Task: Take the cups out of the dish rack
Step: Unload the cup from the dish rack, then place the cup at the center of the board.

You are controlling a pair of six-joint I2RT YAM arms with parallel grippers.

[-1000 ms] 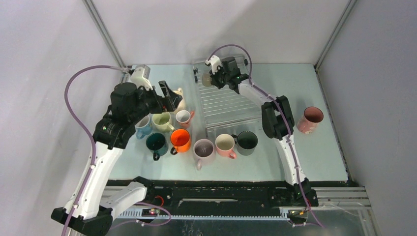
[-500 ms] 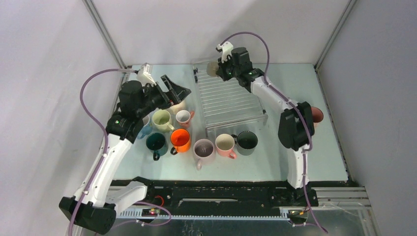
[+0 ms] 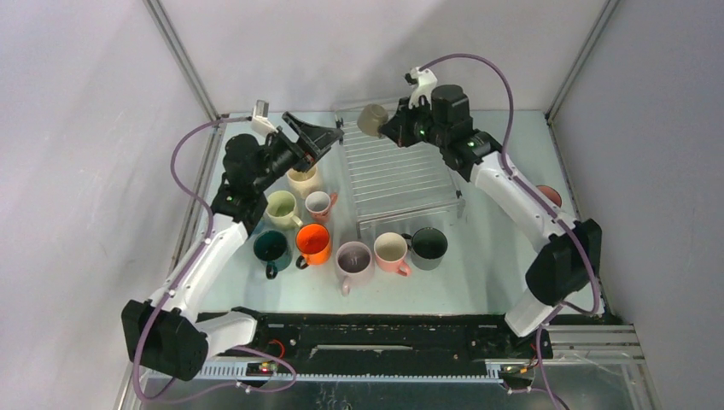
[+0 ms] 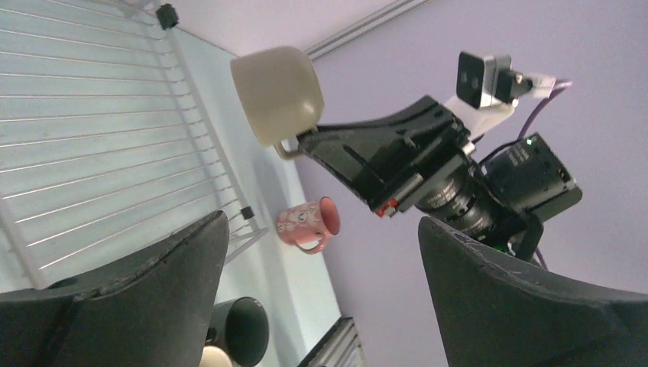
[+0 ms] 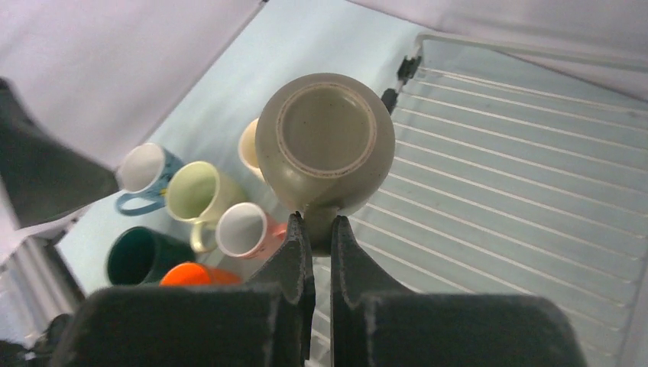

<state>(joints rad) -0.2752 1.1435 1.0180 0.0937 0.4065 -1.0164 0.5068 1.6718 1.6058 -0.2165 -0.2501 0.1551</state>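
My right gripper [image 3: 389,128] is shut on the handle of a beige cup [image 3: 370,120], held bottom-up in the air over the far left corner of the dish rack [image 3: 401,175]. In the right wrist view the fingertips [image 5: 303,229] pinch the handle below the cup [image 5: 325,138], with the rack's ribs [image 5: 520,153] underneath. My left gripper [image 3: 318,137] is open and holds nothing, raised beside the rack's left edge. Its wrist view looks between the jaws [image 4: 321,229] at the beige cup [image 4: 277,92]. Several cups stand on the table left of and in front of the rack.
On the table stand cream [image 3: 303,181], pale green [image 3: 280,207], pink-white [image 3: 318,203], teal [image 3: 271,248], orange [image 3: 313,243], mauve [image 3: 353,258], pink [image 3: 391,250] and black [image 3: 428,246] cups. A pink patterned cup [image 3: 549,196] sits right, partly behind my right arm. Grey walls enclose the table.
My right arm has lifted the beige cup up off the rack's far corner. My left arm has moved from above the cream cup and reached toward the rack, jaws still open.
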